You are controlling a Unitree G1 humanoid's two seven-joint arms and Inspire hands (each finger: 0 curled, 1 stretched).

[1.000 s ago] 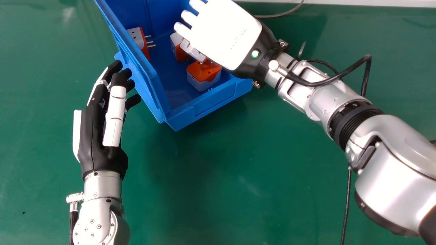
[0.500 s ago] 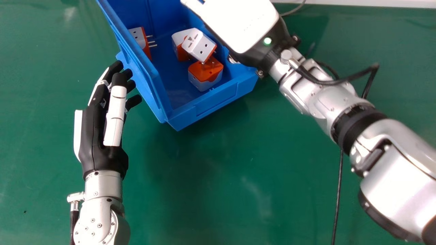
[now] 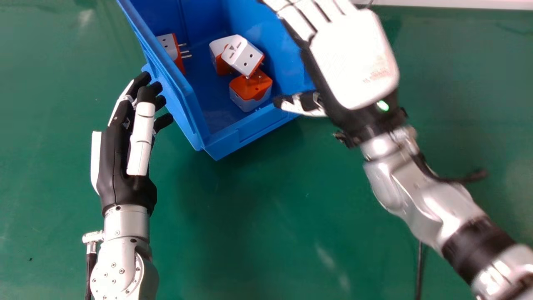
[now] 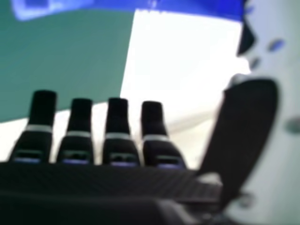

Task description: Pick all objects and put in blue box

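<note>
Right robot hand (image 3: 354, 60), released, hangs near white and orange pronged adapters (image 3: 242, 55) in the blue box (image 3: 227, 141).

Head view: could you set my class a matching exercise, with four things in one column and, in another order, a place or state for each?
Things
1. Blue box
2. Left hand
3. Right hand
4. Plug adapter at the box's left wall

Places or states
A. Outside the box, beside its left wall
B. Inside the box, prongs pointing to the view's right
C. Holds several white-and-orange adapters
D. At the box's right side, back of the palm facing the camera

Right pairs: 1-C, 2-A, 3-D, 4-B
</note>
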